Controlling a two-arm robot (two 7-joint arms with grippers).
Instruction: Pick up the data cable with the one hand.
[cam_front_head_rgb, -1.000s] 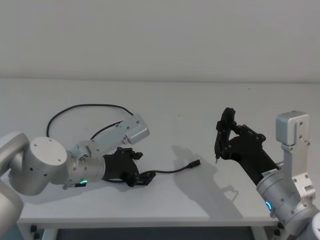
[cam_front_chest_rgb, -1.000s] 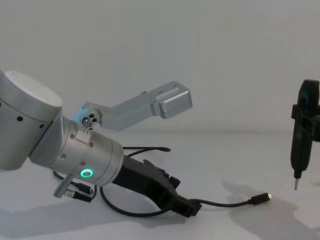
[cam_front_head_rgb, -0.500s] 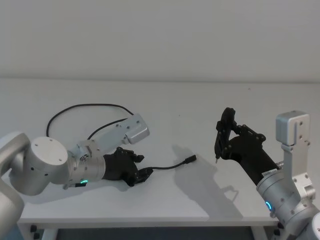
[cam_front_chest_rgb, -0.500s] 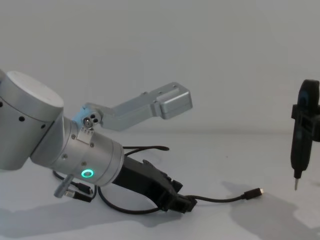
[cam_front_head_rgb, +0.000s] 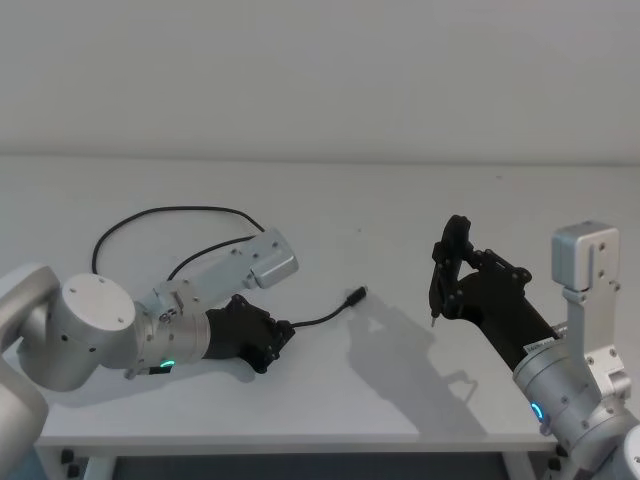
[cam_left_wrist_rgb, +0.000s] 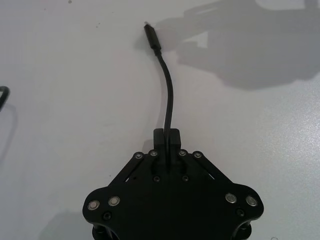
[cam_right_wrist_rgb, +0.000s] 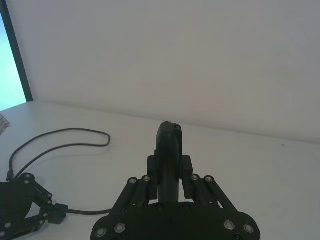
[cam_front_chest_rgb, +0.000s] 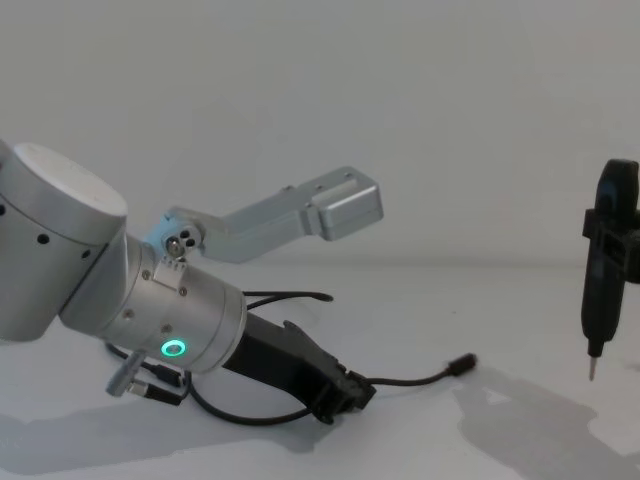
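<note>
The data cable (cam_front_head_rgb: 170, 212) is thin and black, looping over the left half of the white table (cam_front_head_rgb: 400, 200). My left gripper (cam_front_head_rgb: 280, 338) is low at the front left, shut on the cable a short way from one end. In the left wrist view the fingers (cam_left_wrist_rgb: 167, 136) pinch the cable (cam_left_wrist_rgb: 169, 95). The short free end arcs out to its plug (cam_front_head_rgb: 355, 295), which the chest view shows slightly above the table (cam_front_chest_rgb: 465, 362). My right gripper (cam_front_head_rgb: 445, 285) hangs at the right, well off the cable, shut on a slim black tool (cam_front_head_rgb: 456, 232).
The tool's thin metal tip (cam_front_chest_rgb: 590, 372) points down above the table at the right. The long loop of cable (cam_right_wrist_rgb: 65, 132) lies behind my left arm (cam_front_head_rgb: 95, 330). The table's front edge (cam_front_head_rgb: 300, 437) is close below the left gripper.
My left gripper has shut on the cable and drawn back to the left. The free plug end has been pulled left and lifted a little. The right arm has not moved.
</note>
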